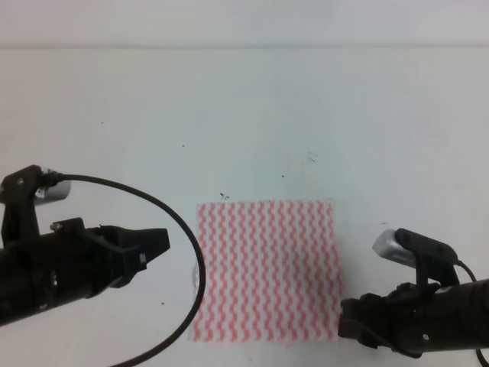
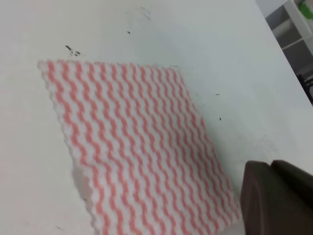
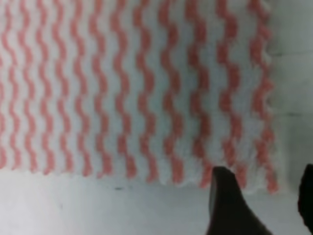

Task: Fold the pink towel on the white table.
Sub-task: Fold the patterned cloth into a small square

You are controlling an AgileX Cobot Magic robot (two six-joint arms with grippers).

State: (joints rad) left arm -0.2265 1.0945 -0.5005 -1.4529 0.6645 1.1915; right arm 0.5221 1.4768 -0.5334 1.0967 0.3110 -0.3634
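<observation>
The pink towel lies spread flat on the white table, near its front middle. My left gripper hovers just left of the towel's left edge, its tips together and holding nothing. In the left wrist view its dark fingers sit pressed together at the lower right, beyond the pink towel. My right gripper is at the towel's near right corner. In the right wrist view the right gripper is open, its fingers straddling that corner of the pink towel just above the table.
A black cable from the left arm loops along the towel's left edge. Small dark specks mark the table behind the towel. The table's far edge runs across the top. Shelving shows beyond the table.
</observation>
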